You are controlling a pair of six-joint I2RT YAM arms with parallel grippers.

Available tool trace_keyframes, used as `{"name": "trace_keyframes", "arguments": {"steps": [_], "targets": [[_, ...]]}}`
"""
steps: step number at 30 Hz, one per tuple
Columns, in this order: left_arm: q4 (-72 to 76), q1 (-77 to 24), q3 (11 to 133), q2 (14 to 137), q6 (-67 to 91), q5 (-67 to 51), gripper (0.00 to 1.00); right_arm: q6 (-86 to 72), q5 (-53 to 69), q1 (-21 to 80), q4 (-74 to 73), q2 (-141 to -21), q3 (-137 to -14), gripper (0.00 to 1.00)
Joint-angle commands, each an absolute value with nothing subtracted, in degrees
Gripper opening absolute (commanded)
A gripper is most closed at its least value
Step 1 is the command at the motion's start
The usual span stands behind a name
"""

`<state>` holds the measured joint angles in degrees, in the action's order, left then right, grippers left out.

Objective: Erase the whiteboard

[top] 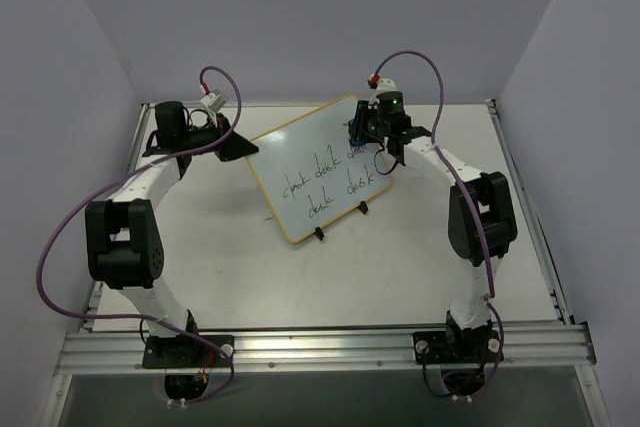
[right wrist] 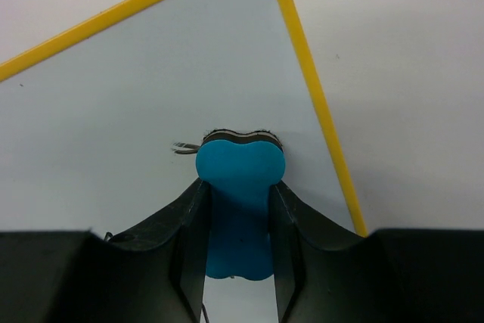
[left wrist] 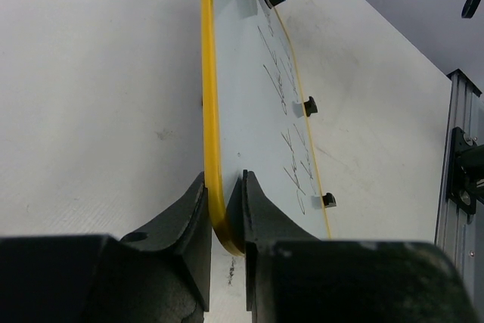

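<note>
The whiteboard [top: 315,172] stands tilted on the table, yellow-framed, with black handwriting [top: 322,184] across its lower half and two black clip feet [top: 319,234] on its near edge. My left gripper [top: 238,144] holds its left corner. In the left wrist view the fingers [left wrist: 224,179] clamp either side of the yellow frame [left wrist: 209,96]. My right gripper [top: 372,135] is at the board's upper right, shut on a blue bone-shaped eraser [right wrist: 240,160]. The eraser's felt end presses on the board [right wrist: 113,111] beside a short remnant of ink [right wrist: 181,147], near the top right corner.
White table [top: 440,267] with grey walls on three sides. An aluminium rail [top: 320,347] runs along the near edge and another rail [left wrist: 454,156] along the right side. Purple cables [top: 50,247] loop off both arms.
</note>
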<state>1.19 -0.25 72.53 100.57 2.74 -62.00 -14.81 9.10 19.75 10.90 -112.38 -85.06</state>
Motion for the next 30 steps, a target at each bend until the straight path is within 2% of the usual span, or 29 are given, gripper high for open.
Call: {"name": "trace_keyframes", "arguments": {"steps": [1, 8, 24, 30], "targets": [[6.1, -3.2, 74.8, 97.6, -7.6, -68.6, 0.02, -13.1, 17.0, 20.8, 4.9, -112.1, -86.5, 0.0], [6.0, -3.2, 74.9, 97.3, -7.8, -68.6, 0.02, -12.0, 15.6, 24.1, 3.5, -113.1, -87.1, 0.0], [5.6, -3.5, 74.5, 96.8, -8.1, -68.5, 0.02, -9.4, 7.6, 20.8, -2.6, -116.9, -97.9, 0.0], [4.7, -3.4, 74.9, 96.9, -8.9, -68.0, 0.02, -9.8, 4.4, 21.0, 2.0, -113.4, -88.4, 0.0]]}}
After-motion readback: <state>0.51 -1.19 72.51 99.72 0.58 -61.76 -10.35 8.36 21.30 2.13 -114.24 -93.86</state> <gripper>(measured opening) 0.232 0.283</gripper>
